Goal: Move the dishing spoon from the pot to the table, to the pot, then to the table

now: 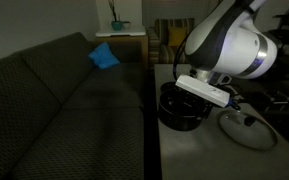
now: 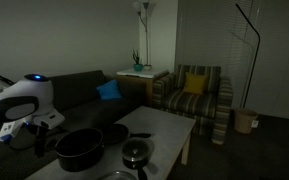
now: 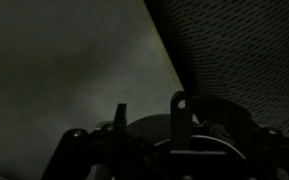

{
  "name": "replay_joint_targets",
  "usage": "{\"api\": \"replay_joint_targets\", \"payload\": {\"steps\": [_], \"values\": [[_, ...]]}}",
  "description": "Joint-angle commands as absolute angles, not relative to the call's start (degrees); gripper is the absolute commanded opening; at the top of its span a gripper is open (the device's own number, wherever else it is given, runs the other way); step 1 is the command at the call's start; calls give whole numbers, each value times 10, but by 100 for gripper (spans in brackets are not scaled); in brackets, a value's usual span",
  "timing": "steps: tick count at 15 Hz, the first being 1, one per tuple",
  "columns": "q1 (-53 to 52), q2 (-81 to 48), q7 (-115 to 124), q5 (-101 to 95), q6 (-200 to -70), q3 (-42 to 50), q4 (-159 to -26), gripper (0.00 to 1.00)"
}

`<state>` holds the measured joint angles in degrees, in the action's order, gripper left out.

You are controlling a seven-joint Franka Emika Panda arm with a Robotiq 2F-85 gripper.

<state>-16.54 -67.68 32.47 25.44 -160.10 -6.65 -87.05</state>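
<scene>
A dim living room, with a dark sofa [image 2: 79, 88] running beside the long pale counter [image 2: 166, 126]. In an exterior view the pot [image 2: 81, 148] stands toward 7 o'clock on the counter, with a shallower pan [image 2: 114, 133] at its 1 o'clock. The hand [image 1: 196, 97] hangs at the pot's rim, about 9 o'clock. Its jaws are wide open. The dishing spoon is lost in the dark.

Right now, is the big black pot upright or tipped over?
Upright: the pot stands on the table, its wide round rim facing up.
</scene>
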Motion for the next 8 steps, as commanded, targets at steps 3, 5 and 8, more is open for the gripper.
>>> {"api": "replay_joint_targets", "payload": {"steps": [3,5,8], "values": [[-176,-675,342,243,-1595,-57,-871,100],[-177,-682,337,234,-1585,-54,-859,100],[-201,-689,341,206,-1575,-45,-854,100]]}}
